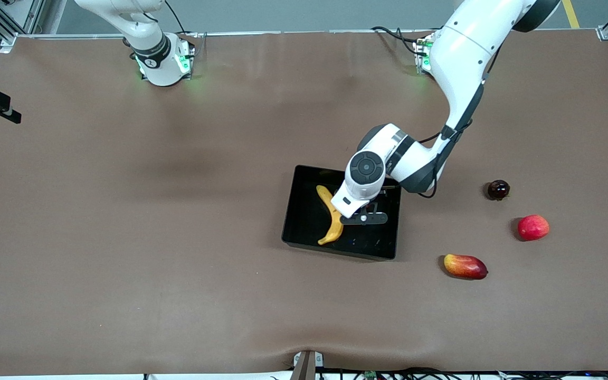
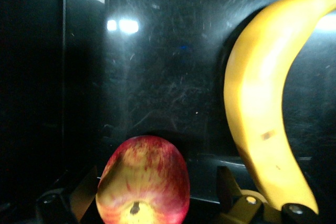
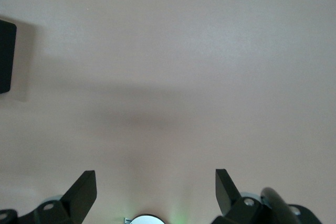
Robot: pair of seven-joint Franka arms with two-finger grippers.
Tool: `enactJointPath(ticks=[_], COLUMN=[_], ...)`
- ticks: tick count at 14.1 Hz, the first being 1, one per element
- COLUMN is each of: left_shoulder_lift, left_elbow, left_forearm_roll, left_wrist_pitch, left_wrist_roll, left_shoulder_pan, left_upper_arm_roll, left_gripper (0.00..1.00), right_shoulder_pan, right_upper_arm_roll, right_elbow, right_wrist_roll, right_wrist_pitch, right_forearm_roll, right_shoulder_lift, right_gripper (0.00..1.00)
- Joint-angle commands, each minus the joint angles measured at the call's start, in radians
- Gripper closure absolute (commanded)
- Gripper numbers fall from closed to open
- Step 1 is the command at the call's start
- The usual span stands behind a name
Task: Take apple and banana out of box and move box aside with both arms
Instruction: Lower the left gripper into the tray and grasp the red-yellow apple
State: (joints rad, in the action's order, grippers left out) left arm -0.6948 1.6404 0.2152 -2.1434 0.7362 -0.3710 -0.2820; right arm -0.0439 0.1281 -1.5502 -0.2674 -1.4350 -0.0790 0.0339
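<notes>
The black box (image 1: 304,221) sits mid-table. The yellow banana (image 1: 331,216) lies in it, toward the right arm's end, and also shows in the left wrist view (image 2: 262,108). My left gripper (image 1: 364,217) is low inside the box beside the banana. In the left wrist view the red-yellow apple (image 2: 143,182) rests on the box floor (image 2: 157,77) between the open fingers of my left gripper (image 2: 155,190), with a gap to one finger (image 2: 228,184). The hand hides the apple in the front view. My right gripper (image 3: 155,195) is open and empty over bare table near its base, waiting.
Toward the left arm's end of the table lie a red-yellow mango (image 1: 465,266), a plain red round fruit (image 1: 533,227) and a small dark round fruit (image 1: 498,189). The right arm's base (image 1: 161,58) stands at the table's edge.
</notes>
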Motion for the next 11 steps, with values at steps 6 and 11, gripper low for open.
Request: enactJointPath(ticks=[6, 11], left_shoulder_lift=[0.001, 0.037], left_elbow=[0.038, 0.001], left_forearm_roll=[0.027, 0.050], left_wrist_pitch=[0.004, 0.007], left_wrist_roll=[0.011, 0.012], left_shoulder_pan=[-0.016, -0.003], left_upper_arm_roll=[0.003, 0.006], left_gripper=[0.94, 1.00], right_shoulder_pan=[-0.054, -0.056], right_upper_arm_roll=[-0.016, -0.016], right_elbow=[0.022, 0.022], right_wrist_roll=[-0.021, -0.019], right_wrist_pitch=[0.016, 0.015], right_forearm_roll=[-0.021, -0.021], right_shoulder_lift=[-0.066, -0.101], right_gripper=[0.00, 0.00])
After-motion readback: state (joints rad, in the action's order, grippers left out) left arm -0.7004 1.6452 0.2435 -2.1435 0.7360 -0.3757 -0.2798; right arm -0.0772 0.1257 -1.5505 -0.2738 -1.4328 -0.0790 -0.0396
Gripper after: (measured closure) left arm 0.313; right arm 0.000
